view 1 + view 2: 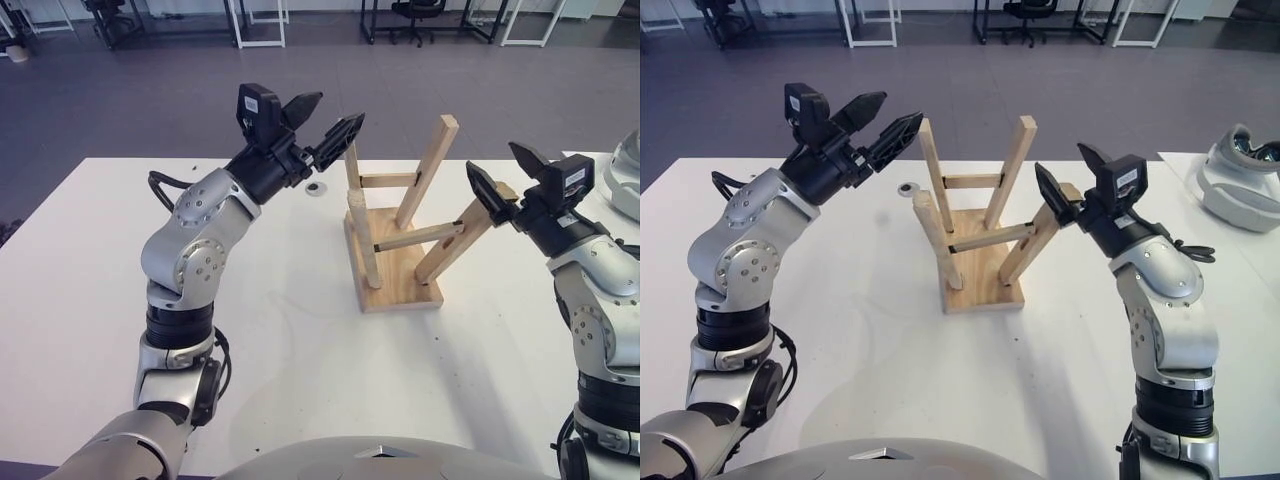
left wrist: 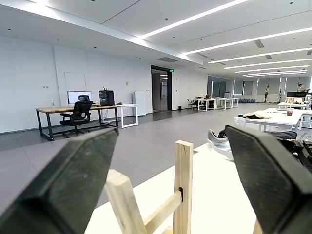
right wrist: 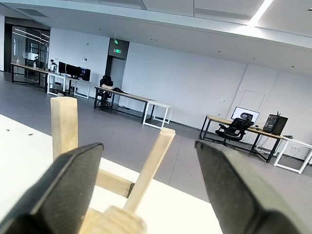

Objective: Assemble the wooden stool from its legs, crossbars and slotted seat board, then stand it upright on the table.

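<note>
Left claw: the left gripper (image 1: 322, 120) was wide open and held nothing, raised well above the table (image 1: 250, 330).
Right claw: the right gripper (image 1: 503, 172) was also wide open and empty. The tip of 1 leg sat between its fingers; contact could not be told.
Place: the stool (image 1: 400, 230) stood between the 2 grippers. Its far left leg (image 1: 352, 175) rose to just beside the left gripper. Its near right leg (image 1: 455, 240) ran down from the right gripper to the seat board (image 1: 395, 288), which lay flat on the table below both.
Risk, joints: closing on 1 leg tip and lifting would likely lever that leg out of its slot, since the legs looked only loosely seated.
Risk, tipping: a 1-sided pull during the turn-over could topple the stool or skid the board.
Look: pale bare wood, upside down, 4 legs pointing up at unequal angles, 2 of them leaning visibly.
Crossbars: an upper crossbar (image 1: 388, 181) and a lower crossbar (image 1: 420, 238) joined the legs.
</note>
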`<state>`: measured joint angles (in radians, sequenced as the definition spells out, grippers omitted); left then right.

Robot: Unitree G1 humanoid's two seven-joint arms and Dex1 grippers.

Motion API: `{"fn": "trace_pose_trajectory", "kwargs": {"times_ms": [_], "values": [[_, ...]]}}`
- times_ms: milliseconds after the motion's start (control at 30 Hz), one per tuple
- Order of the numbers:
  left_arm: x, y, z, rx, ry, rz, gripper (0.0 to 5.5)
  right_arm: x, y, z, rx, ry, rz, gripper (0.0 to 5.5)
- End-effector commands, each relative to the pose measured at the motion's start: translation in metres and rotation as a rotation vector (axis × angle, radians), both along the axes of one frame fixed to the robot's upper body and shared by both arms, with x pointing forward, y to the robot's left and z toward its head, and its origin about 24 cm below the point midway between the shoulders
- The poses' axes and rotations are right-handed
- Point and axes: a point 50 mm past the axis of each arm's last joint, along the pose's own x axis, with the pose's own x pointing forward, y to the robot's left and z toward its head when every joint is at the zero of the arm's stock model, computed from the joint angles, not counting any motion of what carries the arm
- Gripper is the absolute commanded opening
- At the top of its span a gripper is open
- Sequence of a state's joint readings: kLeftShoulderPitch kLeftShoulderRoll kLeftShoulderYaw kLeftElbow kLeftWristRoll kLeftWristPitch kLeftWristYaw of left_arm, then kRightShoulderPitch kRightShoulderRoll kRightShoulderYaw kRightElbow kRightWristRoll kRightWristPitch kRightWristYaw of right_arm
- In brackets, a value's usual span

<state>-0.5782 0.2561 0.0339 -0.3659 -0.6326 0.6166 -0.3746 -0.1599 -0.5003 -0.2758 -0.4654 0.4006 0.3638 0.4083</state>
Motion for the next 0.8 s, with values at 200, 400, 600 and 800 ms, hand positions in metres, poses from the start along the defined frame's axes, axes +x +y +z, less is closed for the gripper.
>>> {"fn": "trace_pose_trajectory", "kwargs": {"times_ms": [200,400,600,800], "values": [[-0.009,0.001,-0.011,-0.011,0.049,0.048,4.05,-0.052,0.057,0.048,0.328,-0.054,0.31,3.51],[-0.008,-0.018,-0.026,0.072,0.061,0.048,4.05,-0.048,0.068,-0.022,0.386,0.409,0.238,3.51],[-0.003,-0.026,-0.032,0.148,0.054,0.058,4.05,-0.041,0.06,-0.051,0.446,0.544,0.08,3.51],[-0.002,-0.034,-0.037,0.182,0.064,0.04,4.05,-0.038,0.063,-0.096,0.466,0.821,-0.029,3.51]]}}
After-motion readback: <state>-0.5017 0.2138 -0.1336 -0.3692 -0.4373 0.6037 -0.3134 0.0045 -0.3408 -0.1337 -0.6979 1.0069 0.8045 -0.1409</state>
